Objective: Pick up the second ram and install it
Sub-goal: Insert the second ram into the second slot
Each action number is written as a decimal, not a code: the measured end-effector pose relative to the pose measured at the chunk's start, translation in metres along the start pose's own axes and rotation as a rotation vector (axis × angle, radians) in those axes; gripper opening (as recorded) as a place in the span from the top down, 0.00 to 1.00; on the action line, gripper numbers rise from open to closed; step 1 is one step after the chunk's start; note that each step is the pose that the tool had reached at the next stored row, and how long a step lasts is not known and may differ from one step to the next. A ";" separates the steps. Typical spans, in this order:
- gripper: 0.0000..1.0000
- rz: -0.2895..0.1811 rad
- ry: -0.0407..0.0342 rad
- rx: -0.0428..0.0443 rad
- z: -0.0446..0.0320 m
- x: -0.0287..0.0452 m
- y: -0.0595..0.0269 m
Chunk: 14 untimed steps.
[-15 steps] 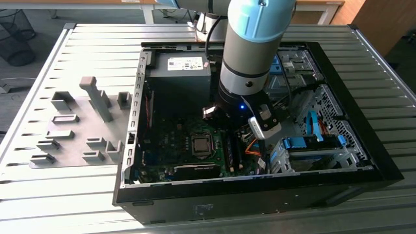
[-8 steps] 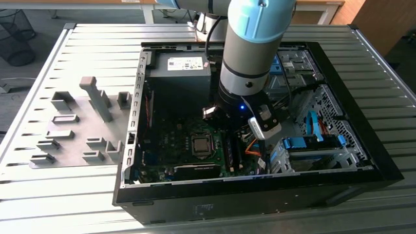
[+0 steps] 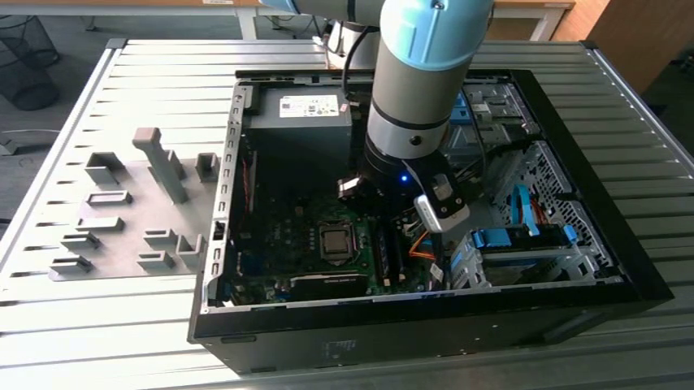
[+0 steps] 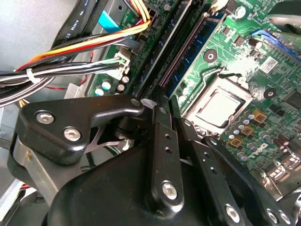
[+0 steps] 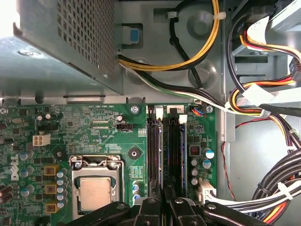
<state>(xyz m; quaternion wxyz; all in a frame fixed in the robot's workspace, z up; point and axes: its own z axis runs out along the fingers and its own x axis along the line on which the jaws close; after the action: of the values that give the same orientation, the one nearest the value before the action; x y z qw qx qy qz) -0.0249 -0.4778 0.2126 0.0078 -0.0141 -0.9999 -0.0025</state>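
Note:
My gripper [image 5: 164, 201] hangs low inside the open computer case [image 3: 217, 244], right over the memory slots beside the processor socket [image 5: 95, 192]. Its two black fingers [image 4: 162, 141] stand close together, shut, with only a thin slit between them. A long narrow stick, the second ram [image 5: 175, 150], sits upright in a slot and runs out from under the fingertips. In the second wrist view the ram [image 4: 184, 49] stretches away from the gripper [image 4: 162, 107]. The fingertips pinch it. In the exterior view the arm covers the gripper, and the ram [image 3: 391, 253] shows below it.
Bundles of coloured and black cables [image 5: 263, 108] lie close beside the slots. The grey power supply [image 5: 61, 42] stands past the board. Blue drive-bay clips [image 3: 509, 237] sit at the exterior view's right. A grey fixture plate [image 3: 130, 211] lies on the slatted table outside the case.

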 end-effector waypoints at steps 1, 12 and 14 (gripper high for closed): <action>0.86 -0.004 0.0001 0.0001 0.0000 0.0000 0.0000; 0.86 -0.026 0.0002 0.0006 0.0028 0.0000 0.0000; 0.86 -0.026 0.0002 0.0006 0.0030 0.0000 0.0000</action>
<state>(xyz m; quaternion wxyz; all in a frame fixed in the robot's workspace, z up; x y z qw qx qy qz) -0.0249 -0.4778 0.2097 0.0079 -0.0009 -1.0000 -0.0023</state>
